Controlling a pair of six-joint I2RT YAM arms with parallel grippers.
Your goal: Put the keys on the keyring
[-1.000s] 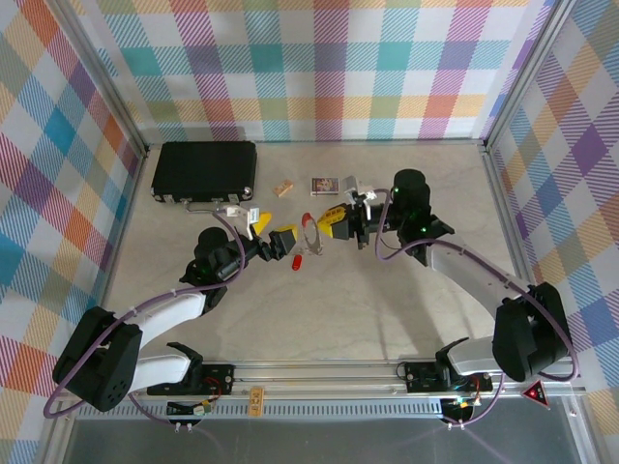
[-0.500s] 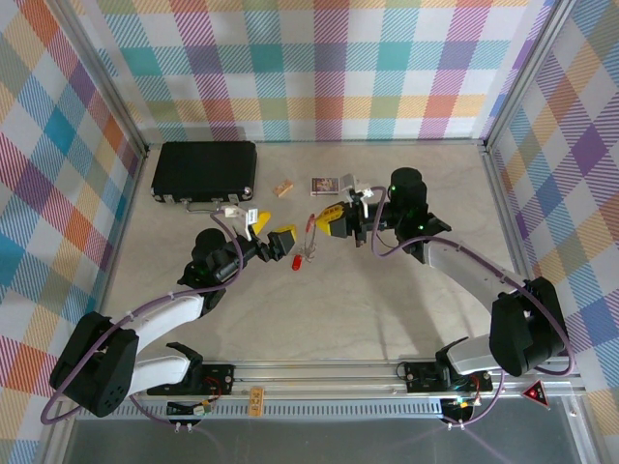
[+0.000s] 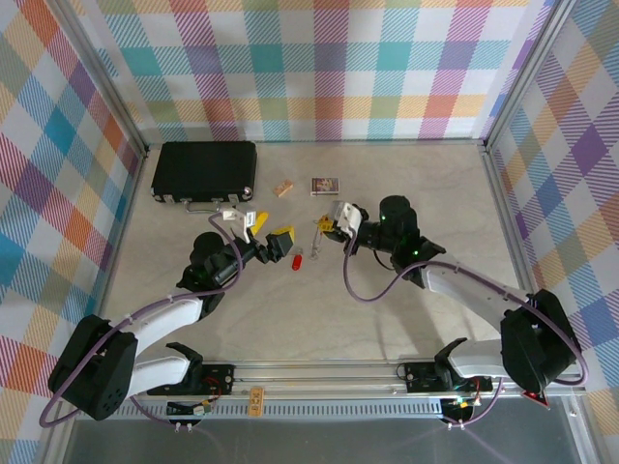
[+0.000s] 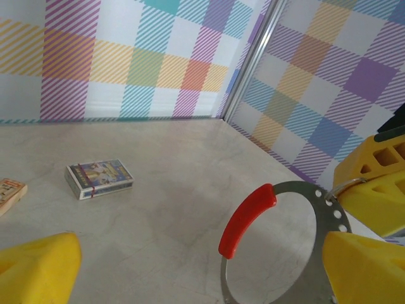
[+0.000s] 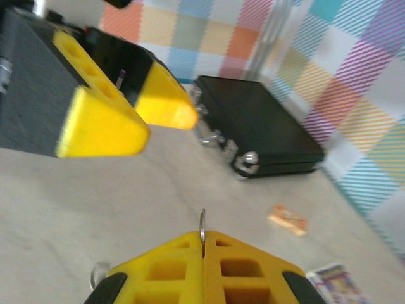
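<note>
The keyring (image 3: 315, 235) is a thin grey metal ring held upright well above the table, and my right gripper (image 3: 327, 226) is shut on its rim. In the right wrist view its edge (image 5: 202, 223) pokes up between the pressed yellow fingers (image 5: 204, 237). The left wrist view shows the ring's red sleeve (image 4: 247, 218) facing me. My left gripper (image 3: 274, 228) stands open just left of the ring, with nothing between its fingers (image 4: 202, 247). A tiny red-headed key (image 3: 298, 261) lies on the table below the two grippers.
A black case (image 3: 204, 171) lies at the back left. A small tan block (image 3: 282, 188) and a printed card (image 3: 325, 184) sit near the back wall. Plaid walls and metal posts (image 3: 498, 155) close in the table.
My right wrist has swung round and drawn in, keeping the ring near the same spot. The left gripper has barely shifted and stays open.
</note>
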